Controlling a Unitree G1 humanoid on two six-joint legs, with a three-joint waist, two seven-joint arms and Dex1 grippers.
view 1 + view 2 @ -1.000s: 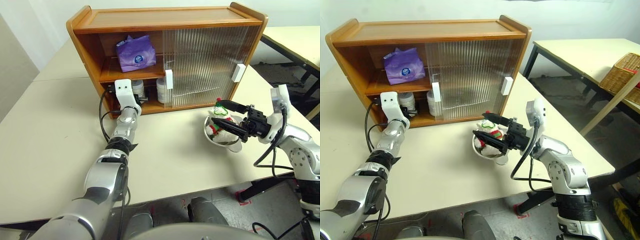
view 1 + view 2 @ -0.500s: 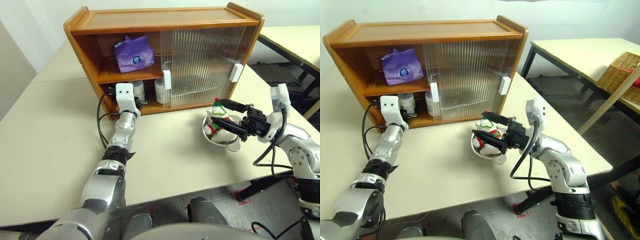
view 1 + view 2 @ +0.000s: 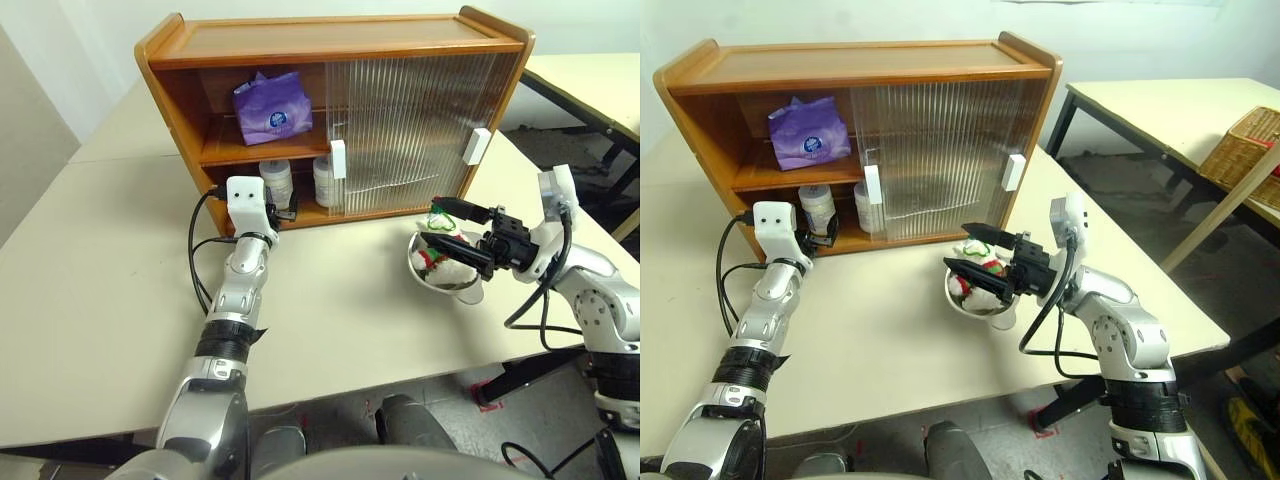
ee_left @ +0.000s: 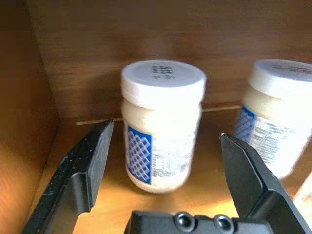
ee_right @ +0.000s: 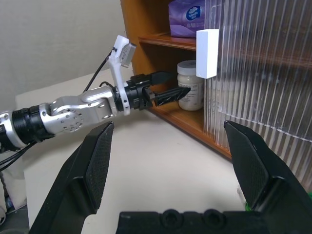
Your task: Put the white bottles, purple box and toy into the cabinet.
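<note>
The cabinet [image 3: 330, 35] stands at the back of the table with its left bays uncovered. On its upper shelf lies the purple box [image 3: 271, 106]. Both white bottles [image 3: 276, 183] [image 3: 323, 181] stand upright on the lower shelf. My left gripper [image 3: 283, 212] is open just in front of that shelf. It points at the left bottle [image 4: 162, 122], whose sides are clear of both fingers. The toy [image 3: 980, 262] sits in a steel bowl [image 3: 415, 270] on the table, right of centre. My right gripper [image 3: 440, 230] is open, one finger above the toy and one in front of it.
The ribbed sliding doors [image 3: 410, 120] with white handles [image 3: 338, 158] cover the cabinet's right part. A black cable loops from my left wrist over the table [image 3: 100, 250]. A second table [image 3: 590, 80] stands to the right, with a wicker basket [image 3: 1245, 140].
My left gripper has turned to face the left bottle on the lower shelf, staying open, and the bottle stays standing there. The right arm, toy and bowl are where they were.
</note>
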